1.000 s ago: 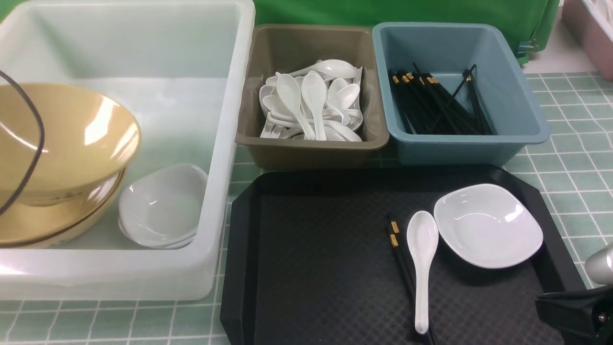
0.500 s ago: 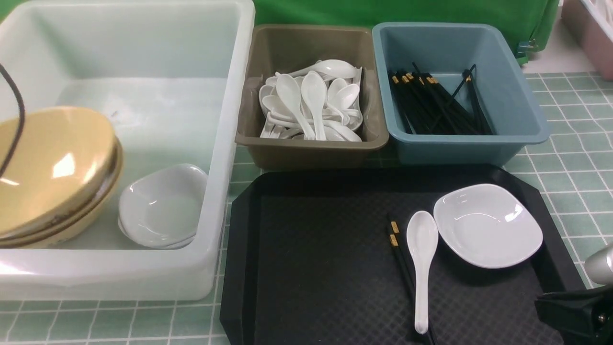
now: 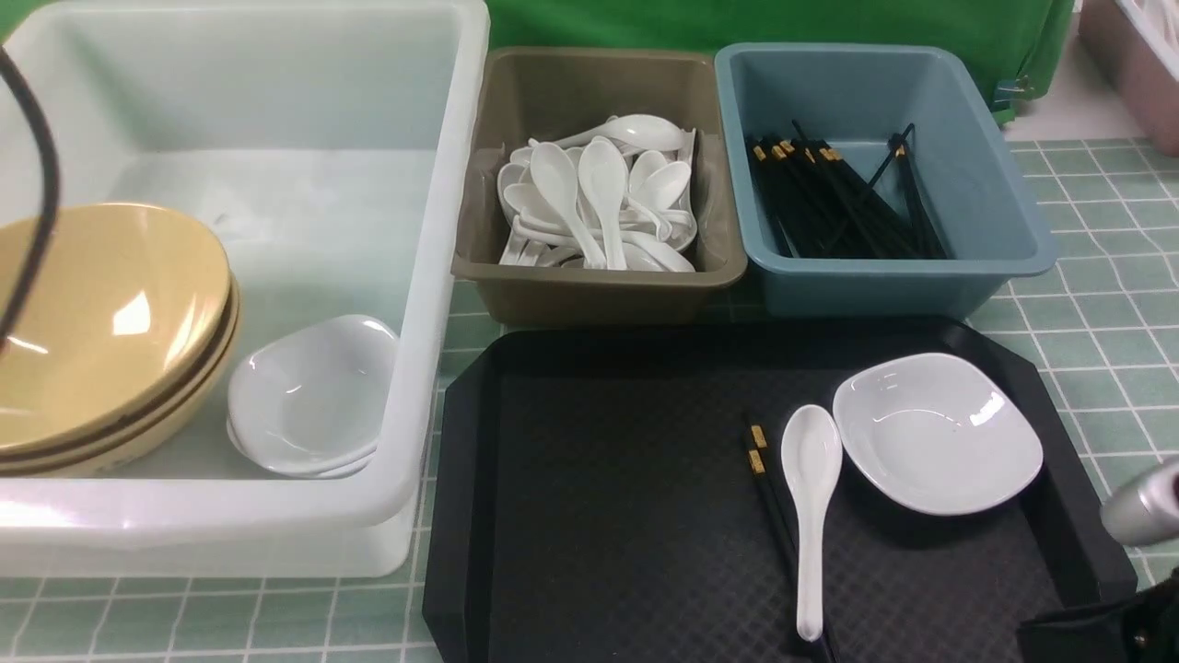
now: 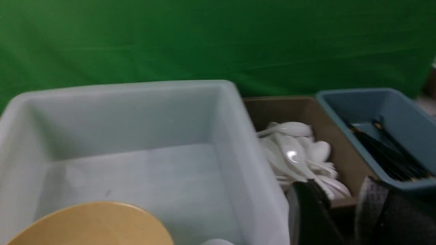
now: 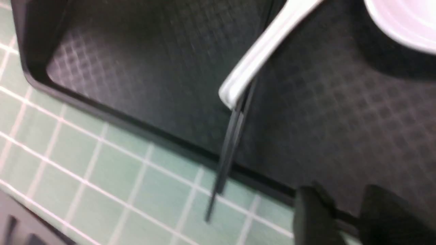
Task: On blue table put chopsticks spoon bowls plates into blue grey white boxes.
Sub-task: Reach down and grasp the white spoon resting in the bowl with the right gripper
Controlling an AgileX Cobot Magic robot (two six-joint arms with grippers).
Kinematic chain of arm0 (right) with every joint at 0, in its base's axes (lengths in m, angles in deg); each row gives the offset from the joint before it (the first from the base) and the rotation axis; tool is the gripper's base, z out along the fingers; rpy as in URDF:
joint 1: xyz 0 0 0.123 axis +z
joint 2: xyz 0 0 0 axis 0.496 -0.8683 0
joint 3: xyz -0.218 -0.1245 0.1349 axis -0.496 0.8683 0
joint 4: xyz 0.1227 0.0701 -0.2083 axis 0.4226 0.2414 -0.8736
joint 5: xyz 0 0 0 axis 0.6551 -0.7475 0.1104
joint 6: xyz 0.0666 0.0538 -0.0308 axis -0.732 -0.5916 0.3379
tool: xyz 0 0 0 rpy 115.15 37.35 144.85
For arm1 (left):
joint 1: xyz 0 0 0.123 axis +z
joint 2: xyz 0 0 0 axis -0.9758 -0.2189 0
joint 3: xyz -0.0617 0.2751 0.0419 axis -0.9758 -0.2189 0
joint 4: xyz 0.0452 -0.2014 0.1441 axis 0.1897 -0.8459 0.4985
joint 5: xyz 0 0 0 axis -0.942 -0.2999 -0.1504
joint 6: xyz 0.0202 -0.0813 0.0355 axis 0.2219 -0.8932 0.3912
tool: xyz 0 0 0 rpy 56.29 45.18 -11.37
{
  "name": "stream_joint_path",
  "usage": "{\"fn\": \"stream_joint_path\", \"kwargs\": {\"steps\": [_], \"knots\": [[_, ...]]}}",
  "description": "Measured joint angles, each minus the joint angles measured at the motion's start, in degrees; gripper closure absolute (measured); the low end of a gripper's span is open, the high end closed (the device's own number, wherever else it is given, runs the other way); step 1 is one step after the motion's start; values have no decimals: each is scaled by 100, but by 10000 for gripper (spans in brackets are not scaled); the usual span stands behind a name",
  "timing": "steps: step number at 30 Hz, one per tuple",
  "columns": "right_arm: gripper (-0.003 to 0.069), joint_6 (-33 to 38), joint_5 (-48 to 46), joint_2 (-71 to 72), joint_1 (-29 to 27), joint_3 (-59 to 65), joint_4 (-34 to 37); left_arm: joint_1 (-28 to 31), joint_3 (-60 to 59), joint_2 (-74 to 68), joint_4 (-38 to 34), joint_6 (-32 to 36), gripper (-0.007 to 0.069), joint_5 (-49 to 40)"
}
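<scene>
Stacked tan bowls (image 3: 101,322) lie tilted at the left of the white box (image 3: 442,230), beside a stack of small white plates (image 3: 309,396). On the black tray (image 3: 599,506) lie one plate (image 3: 935,433), a spoon (image 3: 811,497) and a pair of chopsticks (image 3: 774,516). My left gripper (image 4: 340,197) hangs open and empty high above the table, with a bowl's rim (image 4: 92,224) below. My right gripper (image 5: 344,204) is open over the tray's near edge, short of the spoon handle (image 5: 262,54) and the chopstick tips (image 5: 228,146).
The grey box (image 3: 589,276) holds several spoons and the blue box (image 3: 884,285) holds several chopsticks, both behind the tray. The blue table (image 3: 1105,322) shows to the right. A dark cable (image 3: 37,184) hangs at far left. A pink bin (image 3: 1138,64) stands at back right.
The top bowl dropped from a raised tilt onto the stack in the white box and settled. The right arm sank lower at the frame's bottom right corner.
</scene>
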Motion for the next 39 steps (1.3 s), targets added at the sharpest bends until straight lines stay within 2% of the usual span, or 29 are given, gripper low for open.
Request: {"fn": "stream_joint_path", "kwargs": {"steps": [4, 7, 11, 14, 17, 22, 25, 29, 32, 34, 37, 39], "knots": [[266, 175, 191, -836, 0, -380, 532, -291, -672, 588, 13, 710, 614, -142], [225, 309, 349, -1383, 1, -616, 1072, -379, -1138, 963, 188, 1054, 622, -147], [210, 831, 749, -2005, 128, -840, 1680, -391, -1708, 1339, 536, 1313, 622, 148], [209, 1060, 1544, -2610, 361, -945, 1887, -391, -2110, 1558, 658, 1341, 622, 580], [208, 1093, 2102, -3146, 440, -1043, 1943, -391, -2537, 1738, 675, 1361, 622, 1159], [213, 1093, 2333, -4040, 524, -1473, 2076, -391, -3356, 1959, 606, 1365, 622, 2554], [239, 1144, 2313, -4292, 603, -1712, 2089, -391, -3659, 2002, 434, 1365, 622, 3161], [326, 1327, 2275, -4443, 699, -1923, 2089, -391, -3917, 2020, 165, 1365, 622, 3764], [445, 1549, 2216, -4457, 718, -1955, 2089, -391, -3982, 2024, 34, 1365, 622, 3955], [549, 1786, 2216, -4457, 724, -1975, 2080, -391, -3994, 2026, -18, 1365, 622, 4014], [586, 1993, 2221, -4457, 724, -2026, 2073, -391, -3994, 2031, -33, 1365, 622, 4042], [586, 2113, 2149, -4457, 726, -2129, 2068, -391, -4000, 2031, -43, 1365, 622, 4055]]}}
